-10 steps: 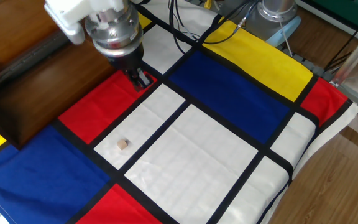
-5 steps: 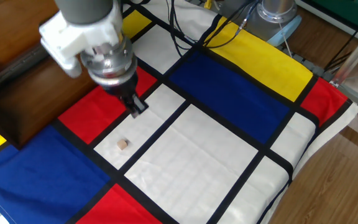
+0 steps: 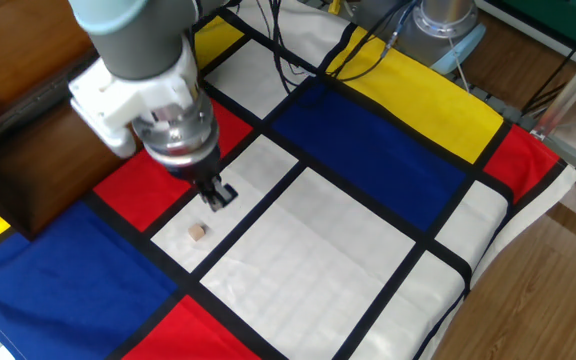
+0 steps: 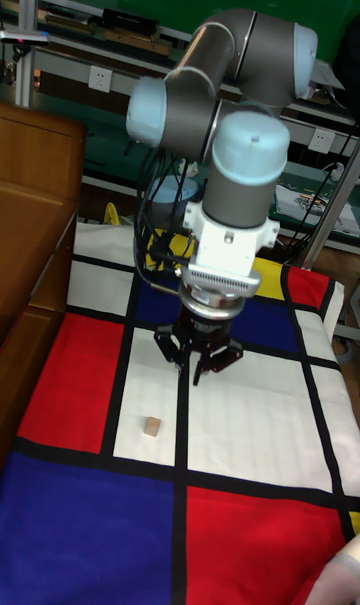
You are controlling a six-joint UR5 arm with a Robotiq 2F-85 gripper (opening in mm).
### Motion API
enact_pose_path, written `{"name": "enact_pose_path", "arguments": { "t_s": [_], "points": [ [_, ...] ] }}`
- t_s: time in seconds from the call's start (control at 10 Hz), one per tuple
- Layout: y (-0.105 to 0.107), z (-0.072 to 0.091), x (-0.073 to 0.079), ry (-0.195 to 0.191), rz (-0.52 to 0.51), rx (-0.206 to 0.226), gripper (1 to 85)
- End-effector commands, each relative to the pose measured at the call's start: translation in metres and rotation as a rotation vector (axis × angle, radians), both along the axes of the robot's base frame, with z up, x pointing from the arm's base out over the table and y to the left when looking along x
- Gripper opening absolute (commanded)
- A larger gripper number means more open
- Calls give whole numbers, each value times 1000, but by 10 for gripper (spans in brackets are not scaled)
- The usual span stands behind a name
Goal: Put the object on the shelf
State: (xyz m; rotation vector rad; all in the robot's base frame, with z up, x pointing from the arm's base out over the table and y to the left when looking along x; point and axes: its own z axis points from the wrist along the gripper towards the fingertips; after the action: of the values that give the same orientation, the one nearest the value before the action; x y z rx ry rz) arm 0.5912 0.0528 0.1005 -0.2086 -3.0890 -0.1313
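Observation:
The object, a tiny pale tan cube (image 3: 198, 232), lies on a white panel of the patterned cloth, and shows again in the tall fixed view (image 4: 151, 426). My gripper (image 3: 218, 195) hangs just above the cloth, a short way behind and to the right of the cube, not touching it. In the tall fixed view the gripper (image 4: 200, 360) points down with its fingers spread open and nothing between them. The dark brown wooden shelf (image 3: 38, 150) stands along the left side of the table, and its side panel (image 4: 30, 265) is seen at the left edge.
A cloth of red, blue, yellow and white panels with black stripes (image 3: 368, 160) covers the table. Black cables (image 3: 298, 50) trail at the back by the arm's base (image 3: 448, 20). The table's right edge (image 3: 528, 250) drops to a wooden floor.
The gripper has moved from the back red panel forward and down over the white panel, ending close to the cube. The cube has not moved.

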Motion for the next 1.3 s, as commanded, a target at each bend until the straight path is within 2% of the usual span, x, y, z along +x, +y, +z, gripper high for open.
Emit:
{"name": "enact_pose_path", "arguments": {
  "t_s": [0.0,0.2,0.5,0.7,0.9,1.1,1.2],
  "points": [
    [15,-19,9,-17,-4,13,250],
    [28,-26,9,-27,-13,30,250],
    [29,-36,4,-32,-11,54,250],
    [35,-43,4,-42,-16,42,253],
    [41,-40,3,-31,-26,42,253],
    [42,-43,12,-67,-37,27,237],
    [40,-43,13,-72,-48,18,227]
  ]
}}
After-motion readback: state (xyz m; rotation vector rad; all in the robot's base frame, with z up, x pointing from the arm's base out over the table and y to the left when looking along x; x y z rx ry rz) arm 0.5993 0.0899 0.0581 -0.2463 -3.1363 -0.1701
